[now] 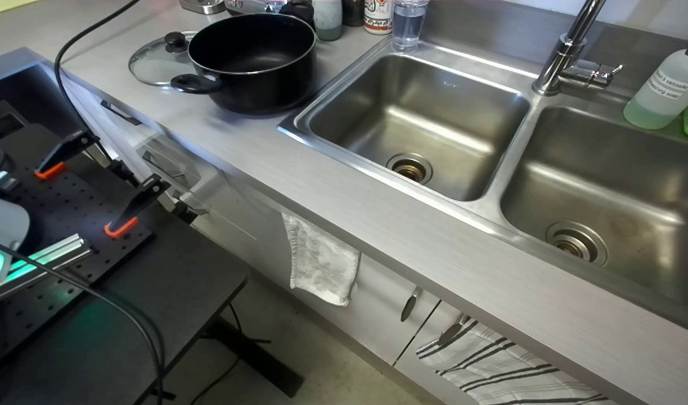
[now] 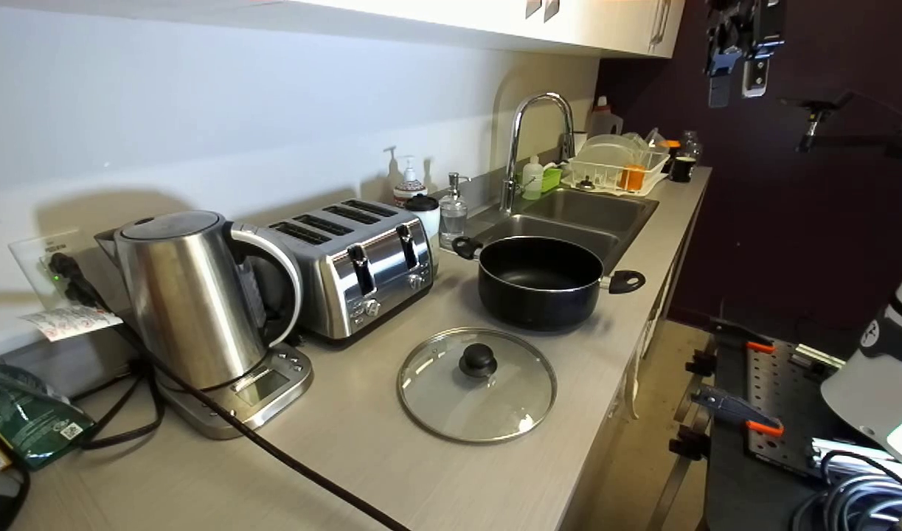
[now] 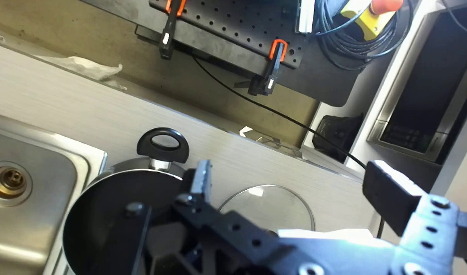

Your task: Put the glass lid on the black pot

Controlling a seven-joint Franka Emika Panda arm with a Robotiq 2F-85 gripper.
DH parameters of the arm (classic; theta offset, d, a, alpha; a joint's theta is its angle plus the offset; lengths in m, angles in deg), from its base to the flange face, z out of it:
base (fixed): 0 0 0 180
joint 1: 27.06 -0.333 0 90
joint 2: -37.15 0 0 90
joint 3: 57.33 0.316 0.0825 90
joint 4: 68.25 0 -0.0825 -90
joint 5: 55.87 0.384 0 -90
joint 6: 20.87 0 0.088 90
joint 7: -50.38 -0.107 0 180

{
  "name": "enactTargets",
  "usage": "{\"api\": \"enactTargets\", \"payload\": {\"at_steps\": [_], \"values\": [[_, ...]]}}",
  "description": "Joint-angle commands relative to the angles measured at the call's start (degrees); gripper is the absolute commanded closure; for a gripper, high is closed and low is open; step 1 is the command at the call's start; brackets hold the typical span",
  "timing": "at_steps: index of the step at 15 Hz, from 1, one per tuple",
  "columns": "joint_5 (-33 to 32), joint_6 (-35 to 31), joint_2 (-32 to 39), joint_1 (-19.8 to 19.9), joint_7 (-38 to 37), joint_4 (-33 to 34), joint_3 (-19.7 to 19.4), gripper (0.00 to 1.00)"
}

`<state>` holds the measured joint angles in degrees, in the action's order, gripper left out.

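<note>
The glass lid [image 2: 451, 402] lies flat on the counter with its dark knob up, beside the black pot [image 2: 539, 302]. In an exterior view the lid [image 1: 158, 59] is partly hidden behind the pot [image 1: 259, 84]. The pot stands uncovered on the counter at the sink's edge. My gripper [image 3: 298, 187] is open and empty in the wrist view, with its fingers wide apart. It is high above the counter. The lid [image 3: 271, 206] shows between and below the fingers, its knob mostly hidden. The pot [image 3: 99, 214] is partly covered by a finger. The gripper [image 2: 737, 85] also shows in an exterior view.
A steel kettle [image 2: 192, 295] and a toaster [image 2: 377, 273] stand along the wall beside the lid. A black cable [image 2: 296, 464] crosses the counter near the lid. The double sink [image 1: 349, 163] with its faucet [image 1: 569, 50] lies beyond the pot. Bottles [image 1: 327, 19] stand behind it.
</note>
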<state>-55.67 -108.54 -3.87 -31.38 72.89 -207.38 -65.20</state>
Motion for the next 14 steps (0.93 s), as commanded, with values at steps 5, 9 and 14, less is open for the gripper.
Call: {"api": "enactTargets", "payload": {"at_steps": [5, 9, 14], "values": [[-4.7, -7.3, 10.9, -3.3, -0.3, 1.6, 7.3, 0.00], [-6.8, -15.3, 15.7, -4.4, -1.0, 1.0, 10.0, 0.00], [-8.4, -24.9, 20.6, -4.9, -1.3, 0.9, 11.8, 0.00]]}}
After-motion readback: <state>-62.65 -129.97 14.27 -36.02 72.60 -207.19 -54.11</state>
